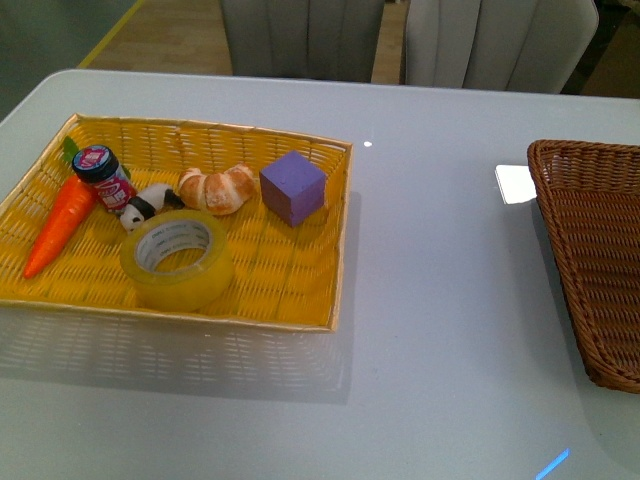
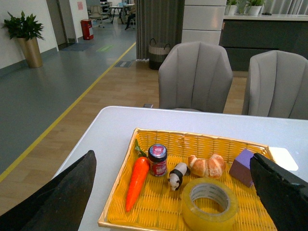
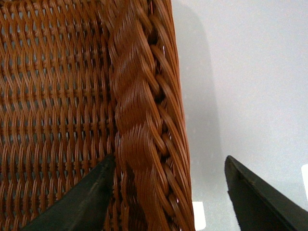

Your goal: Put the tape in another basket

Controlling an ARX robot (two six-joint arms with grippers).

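The tape [image 1: 178,258] lies flat in the yellow tray [image 1: 342,240], open from above; the panda figure [image 1: 143,205] and the croissant [image 1: 217,188] stand just behind it. To its right the tray floor is bare up to the purple block [image 1: 293,186]. Between the tray and the brown basket [image 1: 595,250] the bench [image 1: 440,300] is free. The basket's thick rim stands between the spread jaws of the right claw [image 3: 169,158]

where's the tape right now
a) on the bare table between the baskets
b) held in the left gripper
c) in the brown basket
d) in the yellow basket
d: the tape lies flat in the yellow basket near its front rim, with the other items behind it; the brown basket sits apart at the right.
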